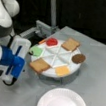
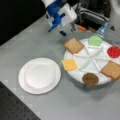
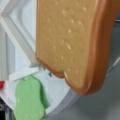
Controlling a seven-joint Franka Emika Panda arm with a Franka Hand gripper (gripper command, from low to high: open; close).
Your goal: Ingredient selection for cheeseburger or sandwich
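Observation:
All the ingredients lie around the rim of a round white tray [image 1: 53, 73]. They are two tan bread slices [image 1: 39, 65] [image 1: 70, 44], green lettuce [image 1: 36, 51], a red tomato [image 1: 51, 41], a brown patty [image 1: 78, 58] and yellow cheese [image 1: 62, 70]. My gripper [image 1: 16, 72] [image 2: 62, 32] hovers just off the tray's rim, beside the nearer bread slice [image 2: 73, 45] and holding nothing. That slice [image 3: 72, 42] fills the wrist view, with the lettuce [image 3: 28, 100] below it. No cheeseburger or sandwich stack is in view.
A round white paper plate [image 1: 62, 104] [image 2: 39, 75] sits on the grey table in front of the tray with nothing on it. A metal post and bracket [image 1: 44, 28] stand behind the tray, and dark floor lies beyond the table edge.

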